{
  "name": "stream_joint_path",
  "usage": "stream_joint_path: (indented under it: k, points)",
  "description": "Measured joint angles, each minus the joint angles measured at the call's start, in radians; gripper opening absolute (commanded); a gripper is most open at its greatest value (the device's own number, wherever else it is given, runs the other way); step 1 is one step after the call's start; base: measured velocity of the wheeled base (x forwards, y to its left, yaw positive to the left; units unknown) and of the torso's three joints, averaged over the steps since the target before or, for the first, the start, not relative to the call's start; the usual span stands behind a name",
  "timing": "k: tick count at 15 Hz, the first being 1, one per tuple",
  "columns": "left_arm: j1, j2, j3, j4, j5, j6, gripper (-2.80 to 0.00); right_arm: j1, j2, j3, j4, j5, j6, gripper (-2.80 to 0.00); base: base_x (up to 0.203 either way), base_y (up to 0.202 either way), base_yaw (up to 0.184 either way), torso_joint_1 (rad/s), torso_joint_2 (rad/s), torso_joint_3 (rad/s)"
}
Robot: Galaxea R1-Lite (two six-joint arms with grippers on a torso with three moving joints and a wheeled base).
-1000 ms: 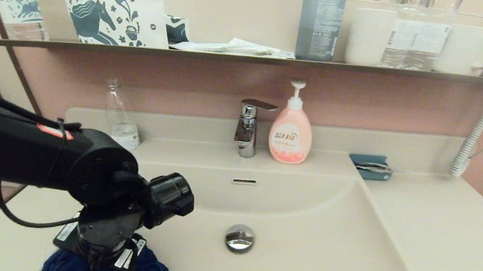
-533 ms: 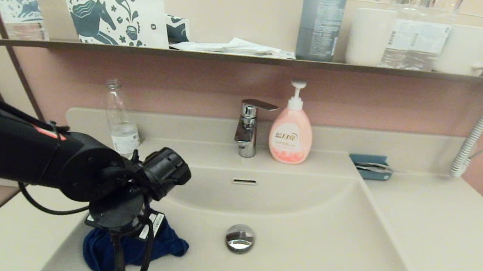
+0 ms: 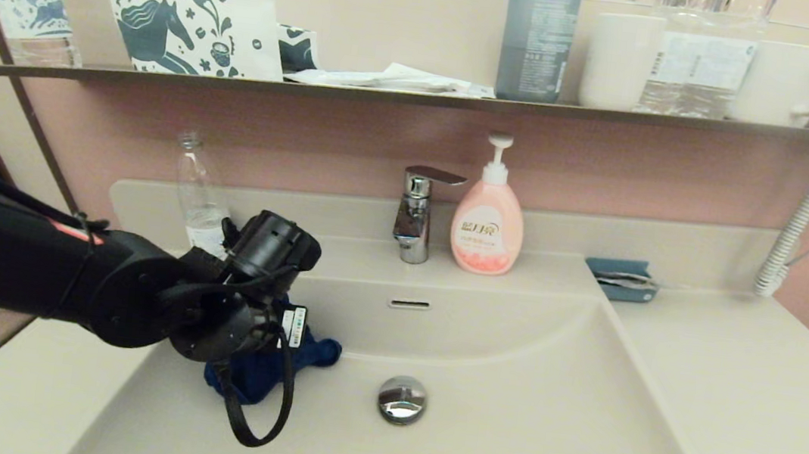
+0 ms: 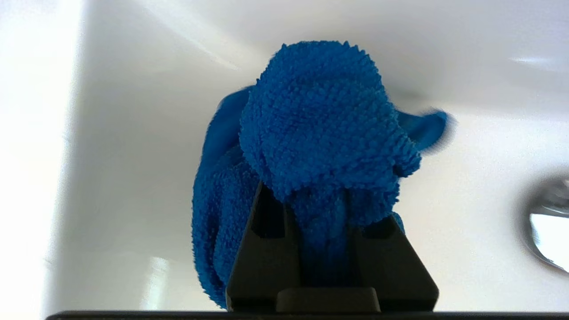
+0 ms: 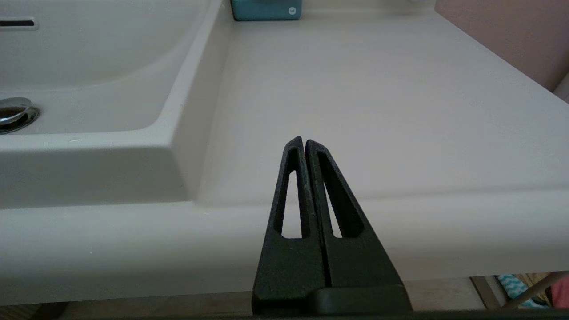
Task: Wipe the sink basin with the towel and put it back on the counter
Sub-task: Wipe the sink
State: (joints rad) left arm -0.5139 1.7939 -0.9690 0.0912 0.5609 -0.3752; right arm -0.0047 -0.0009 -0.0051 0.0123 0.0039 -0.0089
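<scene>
- Towel (image 3: 258, 374): one blue terry cloth, bunched, lying against the left inner wall of the sink basin (image 3: 542, 425), left of the single chrome drain plug (image 3: 401, 398).
- Writing: the pink soap bottle (image 3: 487, 225) beside the faucet (image 3: 415, 213) carries a label; its characters are too small to read.
- Count: one clear bottle (image 3: 201, 192) on the counter (image 3: 737, 387); two white mugs (image 3: 782, 83) on the shelf (image 3: 419, 95).
- Left gripper (image 4: 326, 213): fingers nearly together, clamped on a fold of the towel inside the basin.
- Right gripper (image 5: 305, 142): fingertips pressed together, grasping nothing, parked in front of the counter's front edge.
</scene>
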Motion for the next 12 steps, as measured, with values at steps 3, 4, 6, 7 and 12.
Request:
stream_joint_path:
  k: [3, 4, 6, 7, 12]
  points:
    - [-0.098, -0.028, 0.024, -0.007, 0.021, -0.142, -2.8, 0.0, 0.0, 0.0, 0.0, 0.0, 0.0, -2.8, 0.0, 0.0, 0.0, 0.0, 0.0, 0.0]
    - [-0.146, -0.029, 0.022, -0.007, 0.047, -0.202, -2.8, 0.0, 0.0, 0.0, 0.0, 0.0, 0.0, -2.8, 0.0, 0.0, 0.0, 0.0, 0.0, 0.0]
    - [-0.245, -0.012, -0.012, -0.006, 0.128, -0.297, -2.8, 0.0, 0.0, 0.0, 0.0, 0.0, 0.0, -2.8, 0.0, 0.0, 0.0, 0.0, 0.0, 0.0]
    - [-0.287, 0.005, -0.034, -0.004, 0.168, -0.323, -2.8, 0.0, 0.0, 0.0, 0.0, 0.0, 0.0, -2.8, 0.0, 0.0, 0.0, 0.0, 0.0, 0.0]
    - [-0.37, 0.137, -0.14, -0.011, 0.224, -0.34, -2.8, 0.0, 0.0, 0.0, 0.0, 0.0, 0.0, -2.8, 0.0, 0.0, 0.0, 0.0, 0.0, 0.0]
